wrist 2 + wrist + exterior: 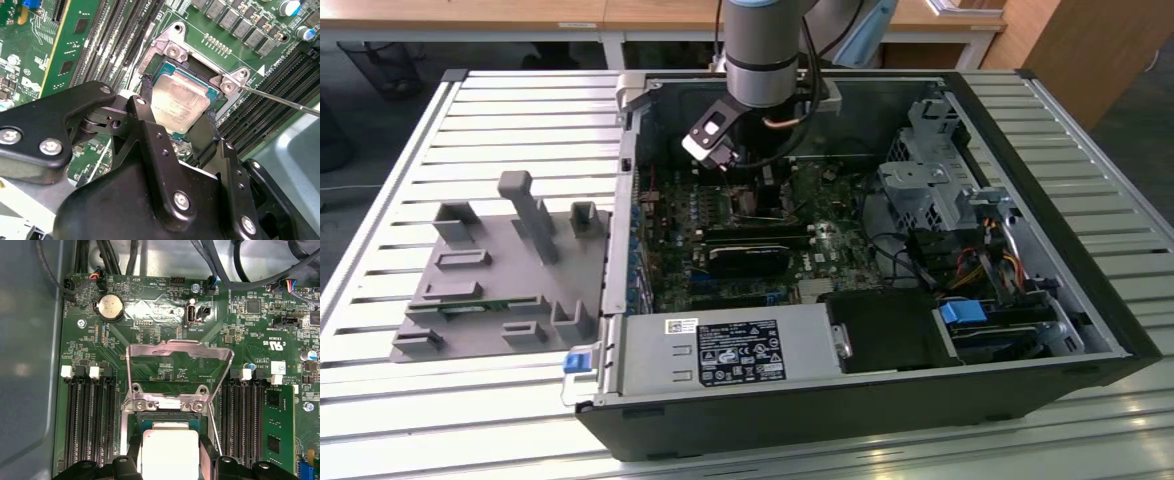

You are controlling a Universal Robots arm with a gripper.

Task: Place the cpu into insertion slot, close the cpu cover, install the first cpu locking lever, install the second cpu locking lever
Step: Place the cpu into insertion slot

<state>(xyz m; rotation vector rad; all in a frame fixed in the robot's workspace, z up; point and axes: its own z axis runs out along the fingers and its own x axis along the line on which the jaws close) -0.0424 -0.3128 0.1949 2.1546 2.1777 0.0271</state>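
In both wrist views my gripper (pixel 179 100) (pixel 170 460) is shut on the cpu (pixel 180 102) (pixel 170 450), its black fingers (pixel 145 100) pressed against two opposite edges. The silver-topped chip sits squarely over the insertion slot (pixel 192 69) (pixel 167 419); whether it rests in the slot I cannot tell. The cpu cover (pixel 179 347), a silver frame with a square opening, stands swung up behind the slot. A thin wire locking lever (pixel 280 97) sticks out beside the socket, unlatched. In the exterior view the gripper (pixel 720 150) hangs low over the motherboard (pixel 761 210) inside the open computer case (pixel 1067 370).
Long black memory slots (pixel 90 425) flank the socket on both sides. A card (pixel 747 255), a power supply (pixel 720 350), cables and a drive cage (pixel 934 190) crowd the case. A grey fixture (pixel 494 280) lies on the slatted table at the exterior view's left.
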